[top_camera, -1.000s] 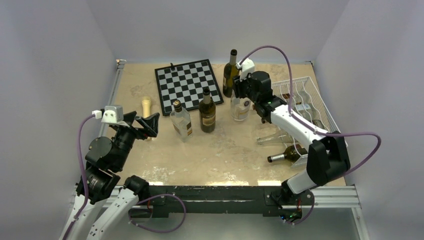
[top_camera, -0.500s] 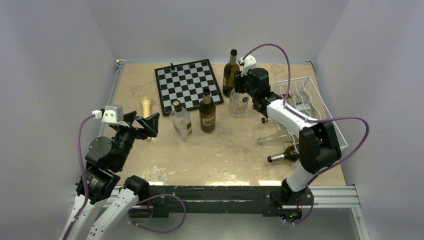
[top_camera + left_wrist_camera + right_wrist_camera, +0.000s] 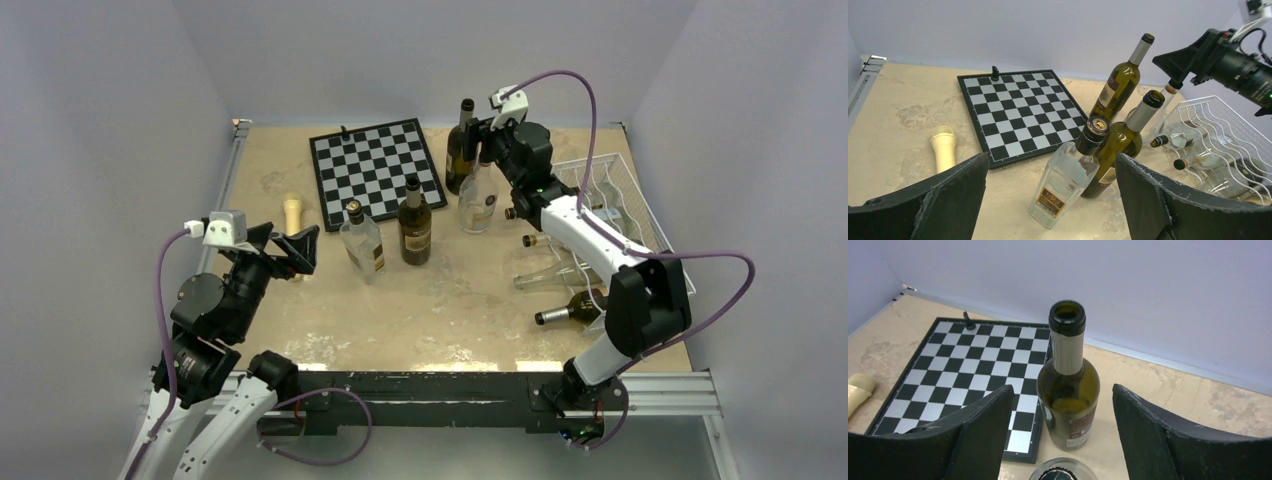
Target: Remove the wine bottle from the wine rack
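While open, right tool (image 3: 480, 143) over upright clear wine bottle (image 3: 478, 206)

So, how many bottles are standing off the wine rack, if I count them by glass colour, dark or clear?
Dark glass: 2 (back wine bottle, middle wine bottle)
Clear glass: 2 (square liquor bottle, round clear bottle)
Total: 4

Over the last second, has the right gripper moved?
Yes. In the top view the right gripper has shifted up the image, from beside the green bottle's lower body to beside its neck.
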Available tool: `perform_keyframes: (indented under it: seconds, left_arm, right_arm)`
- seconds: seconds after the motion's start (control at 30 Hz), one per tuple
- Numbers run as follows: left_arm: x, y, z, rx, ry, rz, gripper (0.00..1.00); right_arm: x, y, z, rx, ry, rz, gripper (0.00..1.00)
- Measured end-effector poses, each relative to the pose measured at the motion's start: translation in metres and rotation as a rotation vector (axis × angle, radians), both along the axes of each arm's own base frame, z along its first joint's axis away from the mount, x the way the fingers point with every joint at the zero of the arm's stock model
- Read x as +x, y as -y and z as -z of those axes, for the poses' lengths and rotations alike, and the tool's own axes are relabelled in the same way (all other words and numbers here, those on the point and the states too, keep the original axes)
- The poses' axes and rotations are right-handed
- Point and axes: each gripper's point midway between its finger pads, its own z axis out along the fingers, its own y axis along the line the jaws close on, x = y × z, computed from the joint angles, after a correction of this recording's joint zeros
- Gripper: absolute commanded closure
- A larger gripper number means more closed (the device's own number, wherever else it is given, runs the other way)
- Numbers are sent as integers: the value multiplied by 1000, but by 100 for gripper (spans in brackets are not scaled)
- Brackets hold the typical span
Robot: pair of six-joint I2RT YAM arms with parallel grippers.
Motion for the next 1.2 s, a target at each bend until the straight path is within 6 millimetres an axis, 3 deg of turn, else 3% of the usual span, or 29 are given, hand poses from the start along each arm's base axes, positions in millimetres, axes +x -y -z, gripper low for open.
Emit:
perform_keyframes:
  seconds: [0.23, 0.43, 0.57, 0.73, 0.9, 1.07, 1.2]
  left_arm:
    - [0, 0, 0, 0, 0, 0, 0]
    - [0, 0, 0, 0, 0, 0, 0]
    - [0, 0, 0, 0, 0, 1, 0]
    - [0, 0, 0, 0, 0, 2, 0]
    - [-1, 2, 0, 0, -1, 14, 0]
    - [0, 7, 1, 3, -6, 35, 0]
    - [0, 9, 2, 5, -11, 48, 1]
  right_arm:
    - [-31, 8, -51, -45, 89, -52, 23]
    - [-87, 23, -103, -187, 219, -139, 21]
    - [-130, 38, -110, -349, 260, -202, 20]
    - [-164, 58, -77, -596, 201, -276, 20]
    - [-196, 70, -3, -834, -16, -454, 20]
    - [-231, 82, 56, -981, -238, -606, 21]
    - [-252, 104, 109, -1107, -459, -669, 21]
